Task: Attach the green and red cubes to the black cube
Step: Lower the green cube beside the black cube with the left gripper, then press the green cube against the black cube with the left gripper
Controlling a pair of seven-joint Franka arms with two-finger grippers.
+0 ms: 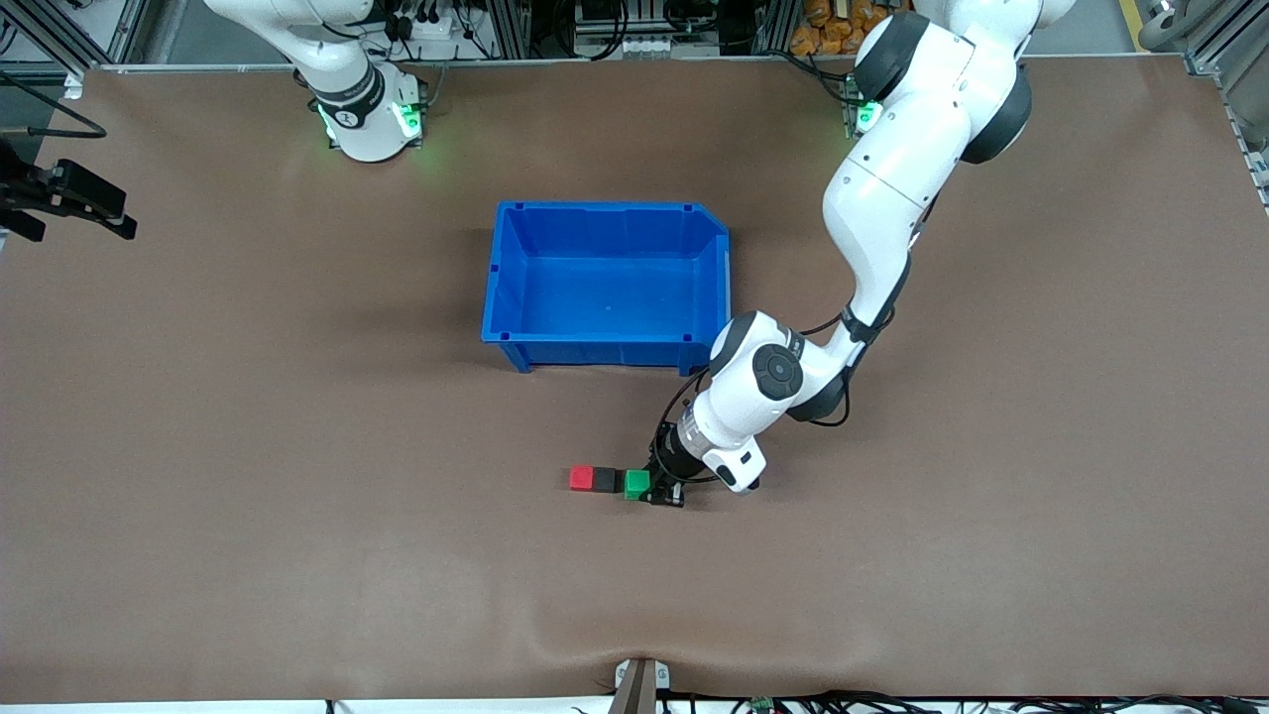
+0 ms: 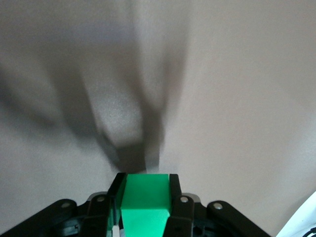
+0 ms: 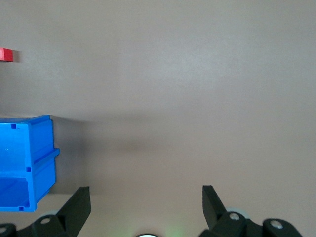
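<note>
Three cubes stand in a row on the brown table, nearer the front camera than the bin. The red cube [image 1: 581,479] touches the black cube [image 1: 606,481], and the green cube [image 1: 636,484] sits just short of the black one's other face. My left gripper [image 1: 646,487] is low at the table, shut on the green cube [image 2: 145,197], which fills the gap between its fingers [image 2: 174,183]. The black cube [image 2: 133,158] is a dark block just ahead of it. My right gripper [image 3: 145,190] waits open and empty above the table; the red cube [image 3: 6,54] lies far off.
A blue bin [image 1: 605,352] stands mid-table, farther from the front camera than the cubes, close to the left arm's wrist. The same bin [image 3: 27,163] shows in the right wrist view. A black gripper [image 1: 69,196] juts in at the right arm's end.
</note>
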